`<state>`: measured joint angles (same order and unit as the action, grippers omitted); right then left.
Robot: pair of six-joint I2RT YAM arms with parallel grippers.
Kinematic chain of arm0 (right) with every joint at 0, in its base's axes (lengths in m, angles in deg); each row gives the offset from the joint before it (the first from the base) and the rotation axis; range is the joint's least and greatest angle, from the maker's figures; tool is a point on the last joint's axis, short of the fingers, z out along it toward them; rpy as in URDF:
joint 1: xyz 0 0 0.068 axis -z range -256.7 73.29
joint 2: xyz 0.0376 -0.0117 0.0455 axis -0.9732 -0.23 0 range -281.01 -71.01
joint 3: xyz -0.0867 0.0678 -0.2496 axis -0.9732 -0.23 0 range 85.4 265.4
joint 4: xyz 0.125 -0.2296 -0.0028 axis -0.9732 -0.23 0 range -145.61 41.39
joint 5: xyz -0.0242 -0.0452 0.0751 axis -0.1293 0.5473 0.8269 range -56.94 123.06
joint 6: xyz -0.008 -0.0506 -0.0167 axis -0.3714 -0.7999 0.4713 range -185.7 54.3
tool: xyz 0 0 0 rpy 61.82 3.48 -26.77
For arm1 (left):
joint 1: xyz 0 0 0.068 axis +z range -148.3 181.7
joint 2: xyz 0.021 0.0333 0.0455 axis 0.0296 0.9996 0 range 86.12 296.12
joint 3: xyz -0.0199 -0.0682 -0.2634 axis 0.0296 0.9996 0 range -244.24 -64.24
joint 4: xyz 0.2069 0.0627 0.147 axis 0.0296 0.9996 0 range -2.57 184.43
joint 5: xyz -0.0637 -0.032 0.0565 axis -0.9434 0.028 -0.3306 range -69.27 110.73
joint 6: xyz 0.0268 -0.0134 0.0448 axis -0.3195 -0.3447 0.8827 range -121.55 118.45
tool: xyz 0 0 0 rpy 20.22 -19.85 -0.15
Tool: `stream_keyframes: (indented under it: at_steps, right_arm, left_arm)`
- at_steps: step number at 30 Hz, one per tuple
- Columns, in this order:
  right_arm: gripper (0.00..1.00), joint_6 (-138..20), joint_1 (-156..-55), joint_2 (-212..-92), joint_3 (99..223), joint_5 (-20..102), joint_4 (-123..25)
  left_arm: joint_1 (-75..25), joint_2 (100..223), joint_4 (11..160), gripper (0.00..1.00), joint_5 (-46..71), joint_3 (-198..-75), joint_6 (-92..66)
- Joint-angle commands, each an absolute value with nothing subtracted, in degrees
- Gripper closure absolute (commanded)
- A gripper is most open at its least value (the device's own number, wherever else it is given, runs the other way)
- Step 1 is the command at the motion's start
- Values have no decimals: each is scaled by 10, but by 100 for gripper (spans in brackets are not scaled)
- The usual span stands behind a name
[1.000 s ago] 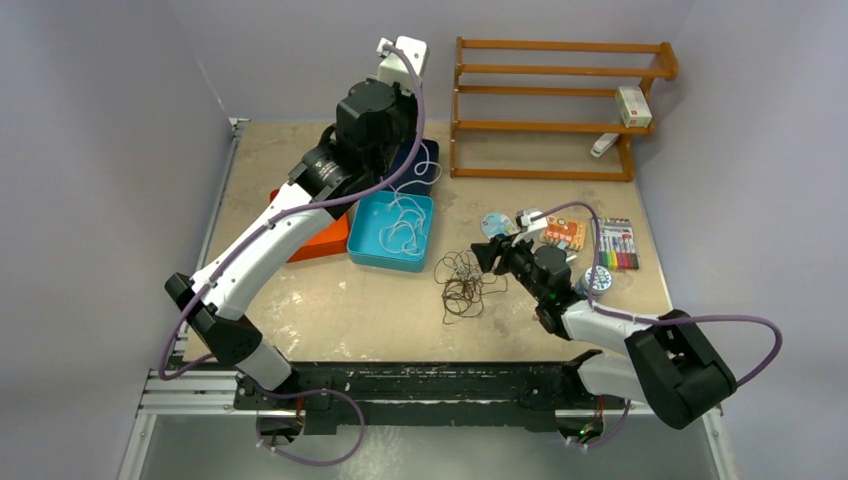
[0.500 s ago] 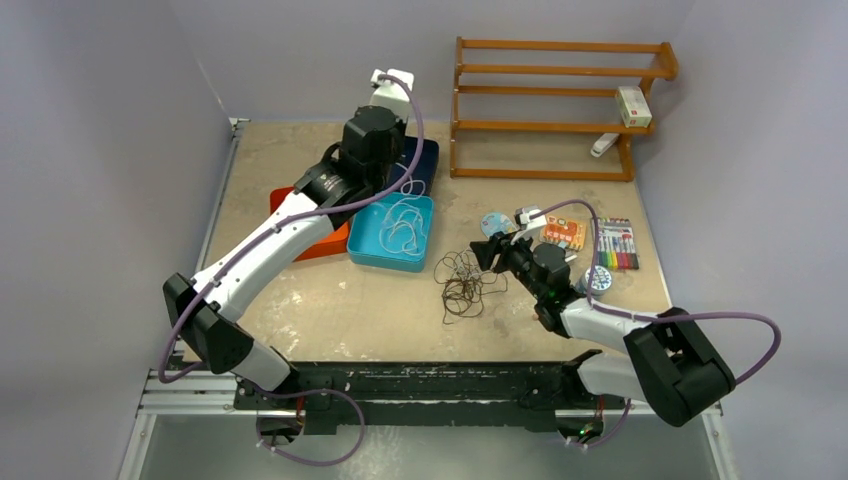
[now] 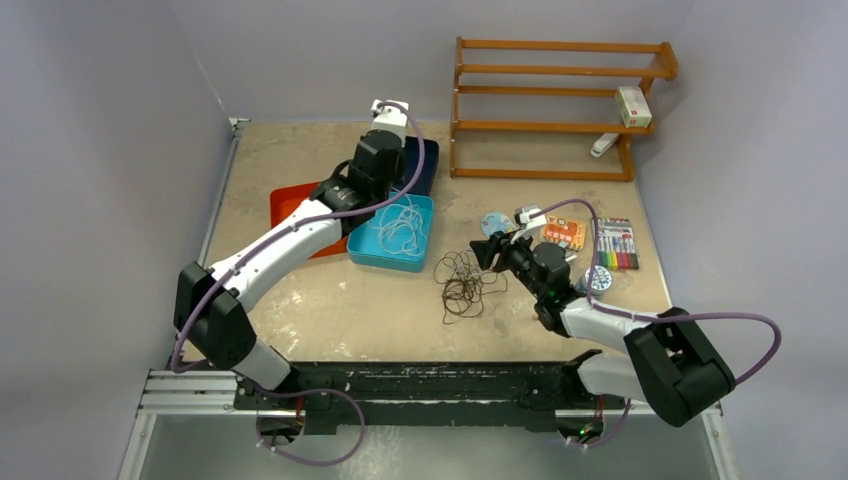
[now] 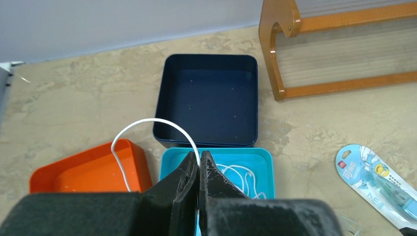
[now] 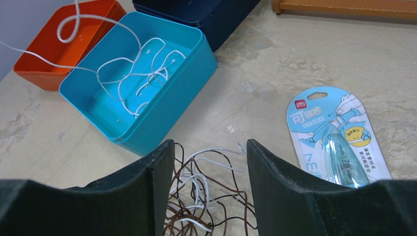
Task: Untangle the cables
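- Left arm has sunk lower and drawn back over the teal tray (image 3: 372, 256); right arm unmoved
- Tangle (image 3: 462, 282) lies on the worktop (image 3: 330, 310) near the tray's corner, bare room on its near side
- Left claw (image 4: 198, 162) clenched on a white cable (image 4: 147, 122)
- Right claw (image 5: 210, 162) released, jaws above the tangle

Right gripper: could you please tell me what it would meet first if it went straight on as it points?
Probably the teal tray, lying just ahead of the right gripper; the cable tangle sits on the table below the gripper. Depth is hard to judge.
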<state>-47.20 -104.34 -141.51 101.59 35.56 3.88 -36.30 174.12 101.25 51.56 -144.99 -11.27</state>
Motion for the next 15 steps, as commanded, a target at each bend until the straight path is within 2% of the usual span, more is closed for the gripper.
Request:
stream_keyframes:
  at_steps: [1, 15]
  right_arm:
    - [42, -480, -1045, -1411, 1037, 360, 55]
    - [41, -481, -1045, -1417, 1036, 360, 60]
  left_arm:
    - [-359, 1762, 960, 100, 493, -1431, -147]
    - [-334, 1841, 950, 100, 453, -1414, -205]
